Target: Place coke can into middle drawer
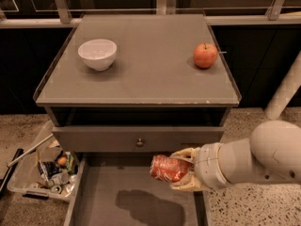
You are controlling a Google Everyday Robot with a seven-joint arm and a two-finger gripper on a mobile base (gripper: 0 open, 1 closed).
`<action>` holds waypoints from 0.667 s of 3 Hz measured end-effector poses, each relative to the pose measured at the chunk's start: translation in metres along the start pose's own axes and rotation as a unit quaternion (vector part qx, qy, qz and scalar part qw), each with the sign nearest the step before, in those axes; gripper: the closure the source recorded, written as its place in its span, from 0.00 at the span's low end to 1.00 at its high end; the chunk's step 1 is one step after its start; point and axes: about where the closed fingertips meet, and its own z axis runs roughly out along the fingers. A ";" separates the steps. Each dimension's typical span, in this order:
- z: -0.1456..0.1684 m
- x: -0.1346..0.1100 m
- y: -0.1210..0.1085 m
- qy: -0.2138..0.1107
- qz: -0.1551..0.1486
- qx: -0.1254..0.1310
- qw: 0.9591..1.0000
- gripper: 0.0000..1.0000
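The coke can (167,168), red with white lettering, lies sideways in my gripper (182,170). The gripper is shut on it and reaches in from the right on a thick white arm (256,159). It holds the can in the air above the open middle drawer (108,189), a wide grey tray pulled out below the cabinet. The can's shadow falls on the drawer floor under it. The can hangs just below the grey drawer front with a small round knob (139,142).
A white bowl (97,53) and a red-orange apple (205,55) sit on the grey cabinet top (150,74). A clear bin of clutter (44,171) stands on the speckled floor at the left. A white pole (284,91) leans at the right.
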 end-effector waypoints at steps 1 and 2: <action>0.039 0.010 -0.013 -0.001 0.014 0.022 1.000 1.00; 0.039 0.010 -0.013 -0.001 0.014 0.022 1.000 1.00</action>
